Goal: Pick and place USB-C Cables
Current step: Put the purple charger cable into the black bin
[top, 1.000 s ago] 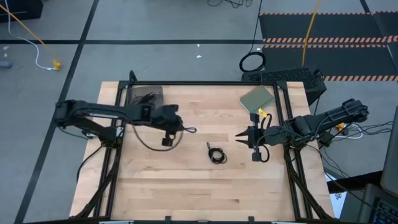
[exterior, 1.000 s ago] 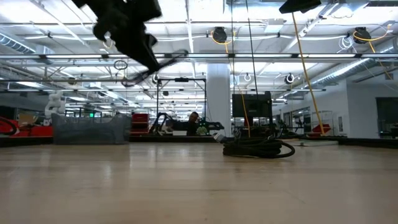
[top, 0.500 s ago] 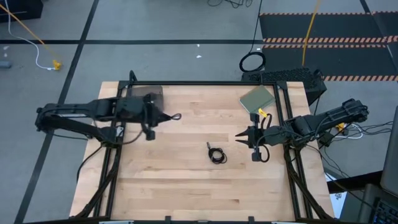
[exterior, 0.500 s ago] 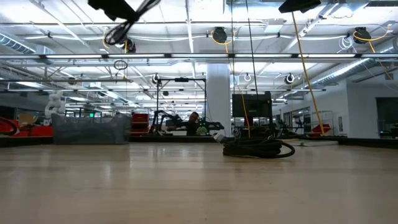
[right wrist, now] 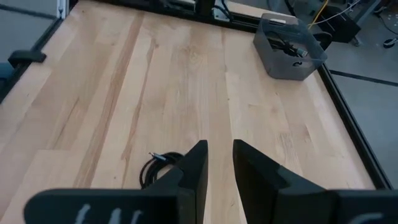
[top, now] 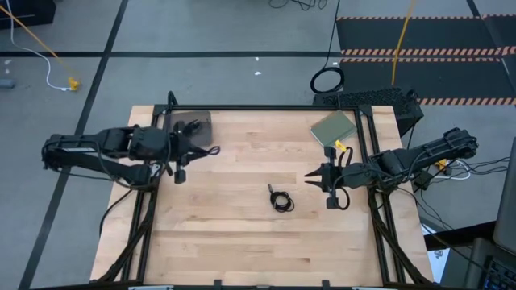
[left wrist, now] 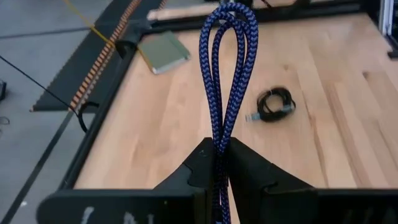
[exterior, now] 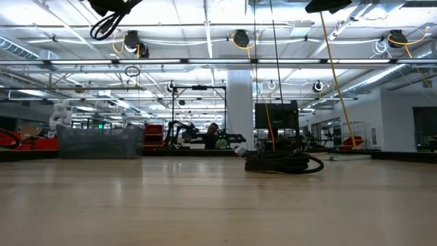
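The left gripper's (left wrist: 219,163) fingers are pressed together on the blue-purple cable (left wrist: 227,68), whose braided loop stands up from between them in the left wrist view. In the high view this left gripper (top: 187,151) sits at the upper left of the table (top: 242,242), right beside a grey bin (top: 187,122) at the table's upper left corner, with the cable's loop (top: 208,150) sticking out toward the picture's right. A dark cable (top: 191,126) lies inside that bin; the right wrist view also shows something dark coiled in the bin (right wrist: 289,48). In the low view the held cable (exterior: 109,22) hangs at the upper left of the frame, well above the table surface.

The right gripper (top: 316,179) hovers at the right of the table in the high view, its fingers (right wrist: 194,168) slightly apart with a narrow gap between them and nothing held. A black cable (top: 280,199) lies coiled on the wood near the table's centre, just left of the right gripper and apart from it; it shows at the lower left of the right wrist view (right wrist: 160,167) and at the middle right of the left wrist view (left wrist: 273,103).

A flat olive-green pad (top: 333,127) rests at the upper right of the table. Beyond the table's top edge, a black ring-shaped loop (top: 326,80) lies on the floor, and a yellow cord (top: 401,40) runs up the frame over striped mats.
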You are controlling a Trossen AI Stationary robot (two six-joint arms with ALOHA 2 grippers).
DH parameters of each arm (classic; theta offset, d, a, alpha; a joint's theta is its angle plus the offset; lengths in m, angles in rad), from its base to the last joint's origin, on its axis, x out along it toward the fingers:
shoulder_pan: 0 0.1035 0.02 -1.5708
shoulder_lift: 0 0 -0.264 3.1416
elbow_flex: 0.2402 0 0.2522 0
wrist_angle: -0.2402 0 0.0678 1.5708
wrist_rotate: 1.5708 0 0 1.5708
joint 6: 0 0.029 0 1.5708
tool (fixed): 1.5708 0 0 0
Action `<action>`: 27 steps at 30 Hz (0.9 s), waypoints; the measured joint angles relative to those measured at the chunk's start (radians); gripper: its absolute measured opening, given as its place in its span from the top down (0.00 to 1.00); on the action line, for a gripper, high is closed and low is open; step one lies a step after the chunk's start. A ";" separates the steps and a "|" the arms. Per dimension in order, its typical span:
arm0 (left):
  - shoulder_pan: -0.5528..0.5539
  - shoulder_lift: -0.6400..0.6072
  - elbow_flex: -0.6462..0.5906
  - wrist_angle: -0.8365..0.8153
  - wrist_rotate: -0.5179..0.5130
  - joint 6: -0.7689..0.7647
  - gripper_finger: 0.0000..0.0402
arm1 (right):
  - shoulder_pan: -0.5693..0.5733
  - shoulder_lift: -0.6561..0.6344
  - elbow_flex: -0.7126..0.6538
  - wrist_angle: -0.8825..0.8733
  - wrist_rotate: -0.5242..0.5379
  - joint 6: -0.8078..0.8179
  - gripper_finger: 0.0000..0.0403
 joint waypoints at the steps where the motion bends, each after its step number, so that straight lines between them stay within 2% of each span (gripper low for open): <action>1: -0.005 0.002 0.000 -0.014 -0.005 -0.001 0.90 | 0.000 0.000 0.000 0.008 0.000 0.009 0.84; 14: -0.058 0.002 0.000 -0.064 -0.061 -0.019 0.90 | 0.000 0.000 0.000 0.102 0.003 0.018 0.84; 23: -0.056 0.003 0.000 -0.149 -0.197 -0.018 0.90 | 0.000 0.000 0.000 0.122 0.004 0.015 0.84; 27: -0.030 0.004 0.000 -0.186 -0.319 -0.023 0.90 | 0.000 0.000 0.000 0.124 0.004 -0.003 0.84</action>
